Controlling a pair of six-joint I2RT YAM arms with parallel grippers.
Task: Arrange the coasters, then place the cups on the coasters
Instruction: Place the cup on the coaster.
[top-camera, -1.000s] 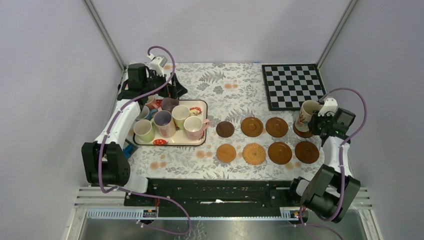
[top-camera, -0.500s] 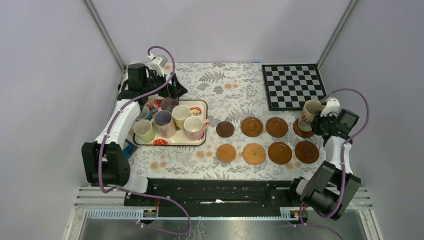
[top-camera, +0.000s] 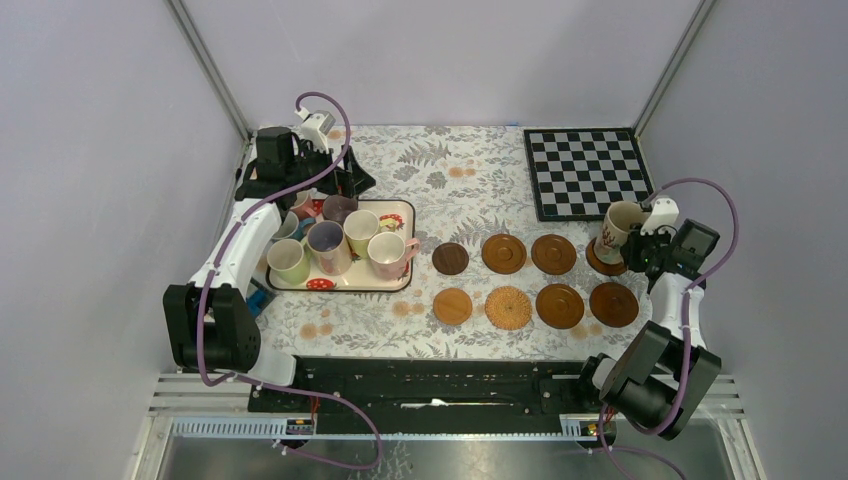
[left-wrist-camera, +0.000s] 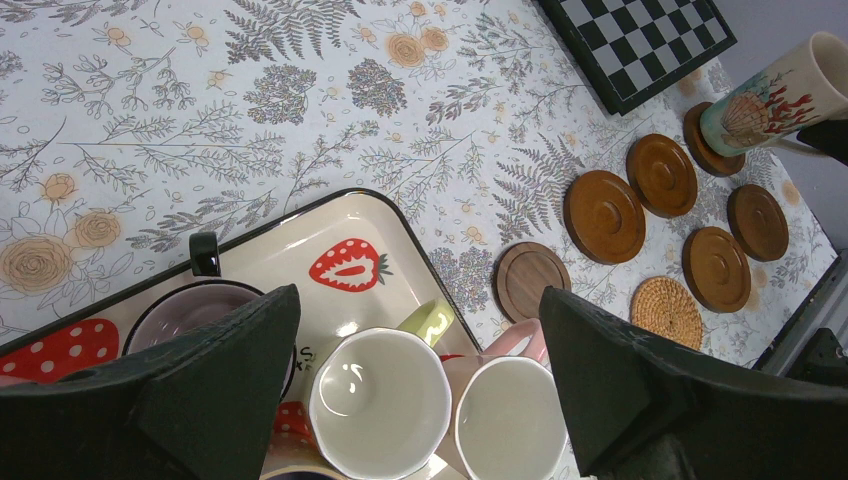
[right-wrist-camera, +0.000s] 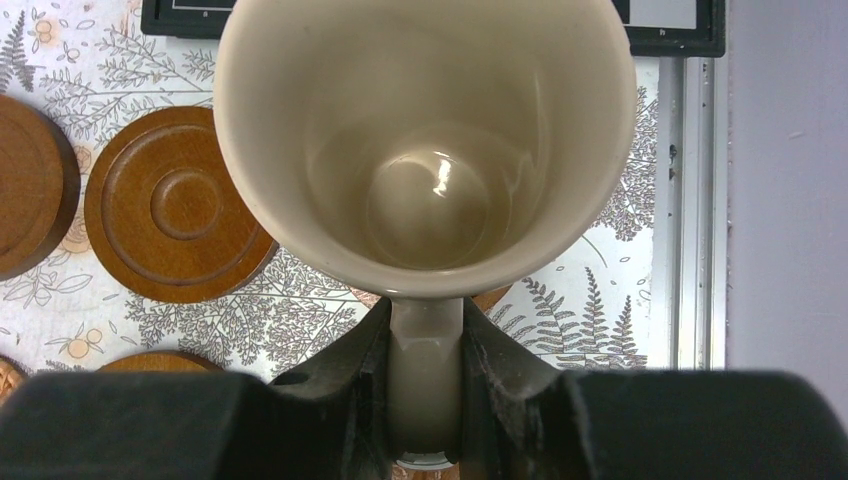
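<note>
Several round brown coasters lie in two rows, among them a dark one (top-camera: 450, 258), a woven one (top-camera: 509, 307) and a front right one (top-camera: 613, 304). My right gripper (right-wrist-camera: 425, 370) is shut on the handle of the tall patterned cream cup (right-wrist-camera: 425, 140). That cup (top-camera: 618, 228) leans over the back row's rightmost coaster (top-camera: 603, 263) with its base down at it. My left gripper (left-wrist-camera: 420, 380) hangs open above the cups in the tray, over a green-handled cream cup (left-wrist-camera: 380, 400) and a pink cup (left-wrist-camera: 510, 415), touching neither.
The strawberry-print tray (top-camera: 400, 212) holds several cups at the left. A checkerboard mat (top-camera: 585, 172) lies at the back right, just behind the held cup. The enclosure's right wall and rail run close beside my right arm.
My right wrist has shifted slightly right and towards the near edge, with the tall cup still in its grip over the same coaster. The left arm has not moved.
</note>
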